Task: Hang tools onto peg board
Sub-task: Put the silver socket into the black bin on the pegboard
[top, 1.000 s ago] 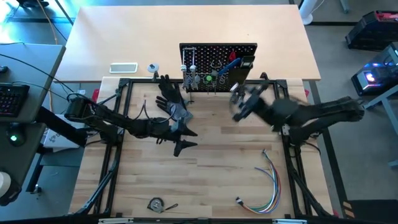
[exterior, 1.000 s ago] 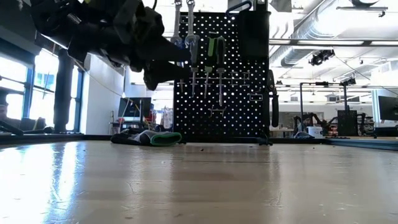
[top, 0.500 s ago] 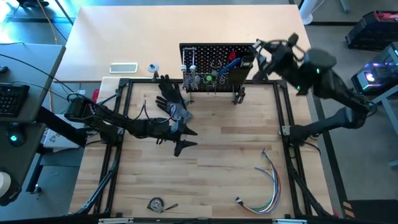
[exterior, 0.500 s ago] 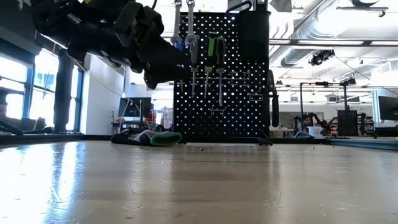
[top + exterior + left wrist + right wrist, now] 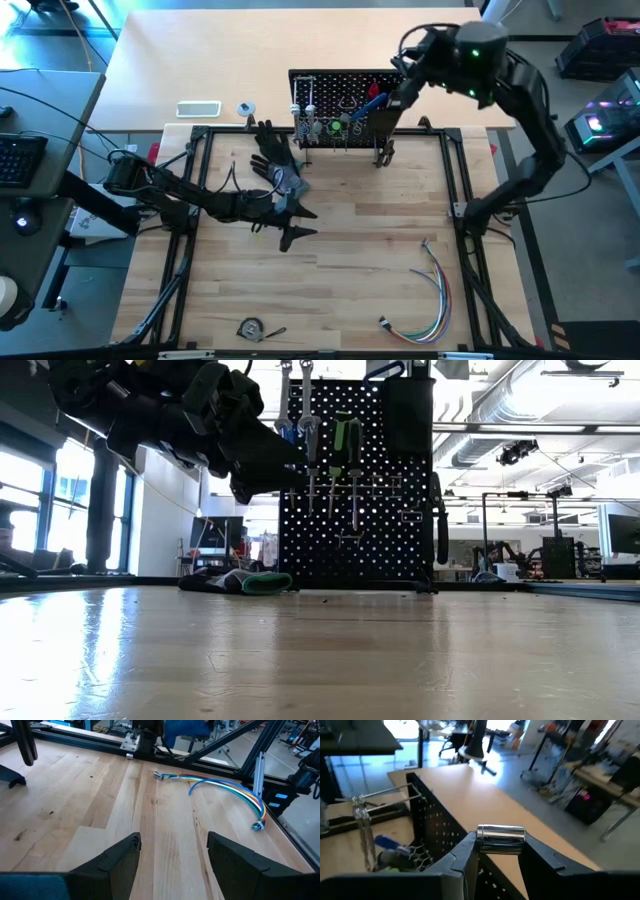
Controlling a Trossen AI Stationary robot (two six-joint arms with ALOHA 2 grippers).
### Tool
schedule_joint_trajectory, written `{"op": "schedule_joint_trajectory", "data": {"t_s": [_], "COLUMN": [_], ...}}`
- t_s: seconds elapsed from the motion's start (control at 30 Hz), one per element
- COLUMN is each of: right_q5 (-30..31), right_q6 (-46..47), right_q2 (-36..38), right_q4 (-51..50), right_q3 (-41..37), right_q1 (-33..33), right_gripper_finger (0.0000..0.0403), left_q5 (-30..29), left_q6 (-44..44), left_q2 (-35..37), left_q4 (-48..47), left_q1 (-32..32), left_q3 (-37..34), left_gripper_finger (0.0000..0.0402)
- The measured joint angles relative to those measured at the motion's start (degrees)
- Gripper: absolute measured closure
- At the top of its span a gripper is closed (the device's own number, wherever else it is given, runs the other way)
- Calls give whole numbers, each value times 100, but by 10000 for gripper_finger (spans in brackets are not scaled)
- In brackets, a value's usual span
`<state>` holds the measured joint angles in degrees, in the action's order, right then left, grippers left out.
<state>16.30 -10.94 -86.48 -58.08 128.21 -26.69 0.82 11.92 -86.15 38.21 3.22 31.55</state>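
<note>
The right tool (image 5: 501, 851) grips a shiny metal cylinder (image 5: 501, 839) above the peg board (image 5: 437, 832).

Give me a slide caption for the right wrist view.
Right gripper holds a shiny metal cylinder above the peg board.

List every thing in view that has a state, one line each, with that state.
Left gripper: open, empty, above the table.
Right gripper: shut on a silver cylinder, above the peg board's top edge.
Peg board: upright, tools hanging on it.
Black glove: lying on the table.
Coloured wires: lying loose on the table.
</note>
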Motion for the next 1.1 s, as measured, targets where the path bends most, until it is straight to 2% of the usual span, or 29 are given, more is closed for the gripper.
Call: {"op": "schedule_joint_trajectory", "data": {"t_s": [0.2, 0.53, 0.83, 1.1], "right_q5": [-635, -1329, -1516, -1598], "right_q6": [246, 496, 444, 448], "right_q2": [-473, -584, -573, -573], "right_q4": [-716, -1360, -1409, -1410], "right_q3": [681, 593, 593, 594], "right_q1": [-449, -886, -897, -897], "right_gripper_finger": [291, 291, 289, 251], "left_q5": [-1, 0, 0, 0], "left_q6": [44, 44, 42, 44], "left_q2": [0, 0, 0, 0], "left_q4": [-116, -270, -242, -242], "left_q1": [0, 0, 0, 0], "left_q3": [0, 0, 0, 0], "left_gripper_finger": [179, 179, 179, 179]}}
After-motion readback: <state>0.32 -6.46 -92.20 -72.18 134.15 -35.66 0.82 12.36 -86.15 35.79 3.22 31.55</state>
